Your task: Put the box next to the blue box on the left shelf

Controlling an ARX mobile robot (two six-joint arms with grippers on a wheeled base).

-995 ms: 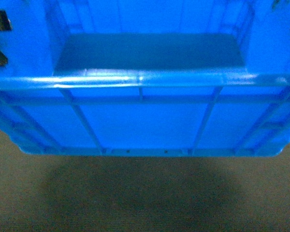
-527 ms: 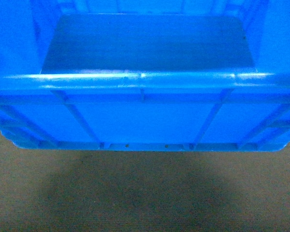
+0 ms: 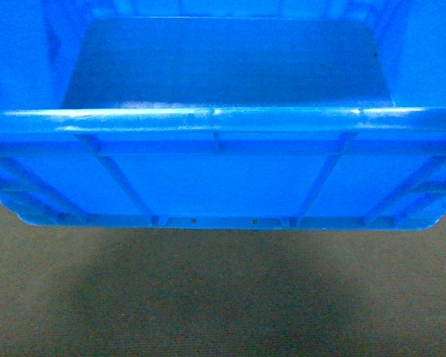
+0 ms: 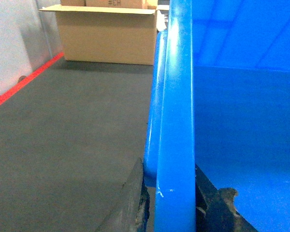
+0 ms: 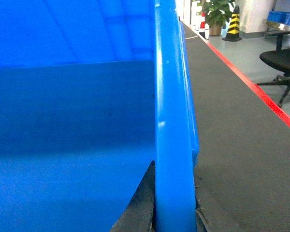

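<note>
Plainly, the box (image 3: 215,186) fills most of the head view: a bright-blue crate held off the ground, its thick rolled rim running straight across the frame, its ribbed near wall facing the camera with vertical and diagonal struts, and its smooth inside bottom showing above the rim. Beneath it lies the grey carpeted floor (image 3: 223,312), where a dark shadow spreads under the crate; a clear gap separates the crate's lower edge from the floor. No shelf appears in any view.

On the left wrist camera the crate's side rim runs up the middle of the frame, and the left gripper (image 4: 171,203) is clamped on it, one dark finger on the outside of the wall and the other inside the crate. Beyond, a cardboard carton (image 4: 106,36) stands on the floor, and a red floor line (image 4: 24,82) runs along the wall.

The right wrist camera shows the opposite rim, with the right gripper (image 5: 174,212) pinching it the same way, a dark finger on each side of the wall. Farther off stand a black office chair (image 5: 282,63), a potted plant (image 5: 215,14) and a yellow-and-black striped cone (image 5: 233,21).
</note>
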